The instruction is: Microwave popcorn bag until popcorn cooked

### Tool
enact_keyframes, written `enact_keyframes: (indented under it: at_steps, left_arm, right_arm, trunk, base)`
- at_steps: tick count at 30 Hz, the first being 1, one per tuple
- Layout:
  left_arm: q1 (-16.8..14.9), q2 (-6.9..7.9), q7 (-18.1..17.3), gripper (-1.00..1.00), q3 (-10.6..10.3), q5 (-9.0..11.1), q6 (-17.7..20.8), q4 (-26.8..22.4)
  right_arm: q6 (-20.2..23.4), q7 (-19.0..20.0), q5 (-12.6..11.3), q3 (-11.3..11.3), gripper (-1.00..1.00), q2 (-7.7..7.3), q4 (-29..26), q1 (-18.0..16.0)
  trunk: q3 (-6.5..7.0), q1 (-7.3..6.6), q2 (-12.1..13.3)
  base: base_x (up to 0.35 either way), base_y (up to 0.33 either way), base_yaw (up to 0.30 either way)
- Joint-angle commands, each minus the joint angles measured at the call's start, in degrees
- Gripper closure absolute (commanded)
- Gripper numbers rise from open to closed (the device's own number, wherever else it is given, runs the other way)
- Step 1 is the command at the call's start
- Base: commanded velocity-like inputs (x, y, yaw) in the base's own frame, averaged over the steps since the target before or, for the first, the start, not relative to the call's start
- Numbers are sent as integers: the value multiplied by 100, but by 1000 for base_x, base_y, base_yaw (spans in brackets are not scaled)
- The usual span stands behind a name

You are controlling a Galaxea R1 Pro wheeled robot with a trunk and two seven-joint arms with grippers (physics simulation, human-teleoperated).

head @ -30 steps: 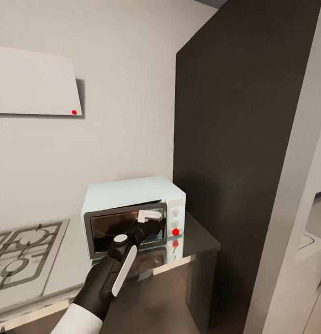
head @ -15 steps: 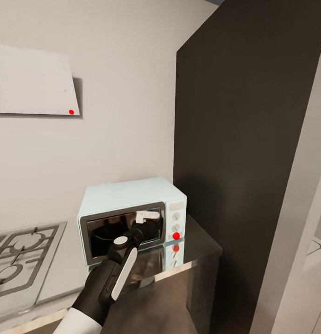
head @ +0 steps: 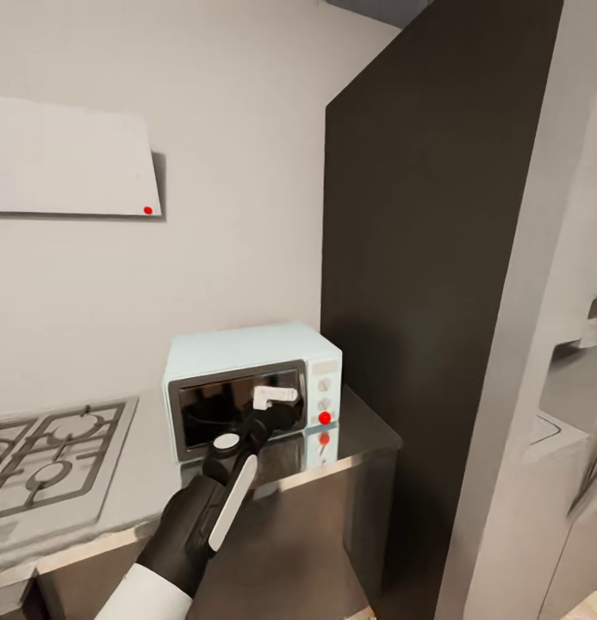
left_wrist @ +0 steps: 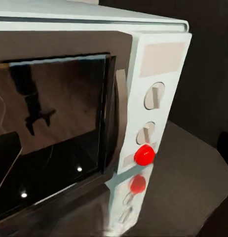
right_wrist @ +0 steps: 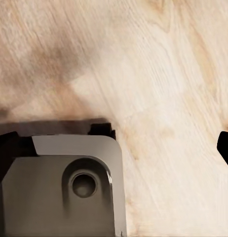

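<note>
microwave (left_wrist: 158, 64) knobs, close-up, wrist-side

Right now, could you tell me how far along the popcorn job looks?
Doesn't look done: the microwave door is shut, but its round red button gives no sign that it is switched on. In hand: the left gripper hangs in front of the door, close to the knobs. I can't tell whether the bag is inside: the glass is dark and reflective. Left: pressing the red button to start the microwave and heating the popcorn.
</note>
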Motion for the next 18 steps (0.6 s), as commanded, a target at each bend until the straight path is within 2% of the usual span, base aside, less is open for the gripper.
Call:
enact_keyframes:
  at_steps: [1, 2, 3, 4, 5, 6, 10, 15, 18]
  left_arm:
    - [-5, 0, 48, -100, -75, 55, 26, -7]
    - [-5, 0, 101, -100, -246, 55, 26, -10]
    - [-5, 0, 383, -100, -450, 204, 26, -6]
    - [-5, 0, 435, -100, -471, 613, 36, -3]
    - [-5, 0, 466, -100, -476, 781, 64, 0]
    - [-5, 0, 481, -100, -476, 829, 72, 2]
    - [-5, 24, 483, -100, -595, 802, 66, -128]
    - [3, 65, 494, -100, -594, 765, -3, -60]
    - [4, 68, 499, -100, -594, 766, 25, -79]
  right_arm:
    - [-20, 11, 55, -42, -100, -10, 11, -7]
    - [-2, 20, 84, -35, -100, -27, 0, -7]
    - [-36, 27, 118, -28, -100, -49, -44, -7]
    - [-53, 27, 122, -21, -100, -49, -69, -7]
    - [-51, 27, 123, -15, -100, -48, -73, -7]
    - [-50, 27, 125, -14, -100, -49, -74, -7]
    - [-22, 36, 124, 9, -100, -35, -68, -7]
    - [-58, 52, 140, 1, -100, 86, -60, 1]
    - [-47, 59, 153, 0, -100, 97, -58, 1]
  trunk:
    - [-9, -3, -7]
    - [-9, -3, -7]
    - [-9, -3, -7]
    - [-9, -3, -7]
    - [-9, -3, -7]
    - [-9, -3, -7]
    - [-9, -3, -7]
    - [-9, -3, -7]
    - [-9, -3, -7]
  base:
    - [-346, 0, 0]
    - [-346, 0, 0]
    - [-346, 0, 0]
    - [-346, 0, 0]
    - [-346, 0, 0]
    - [-346, 0, 0]
    - [0, 0, 0]
    - [0, 0, 0]
    - [0, 0, 0]
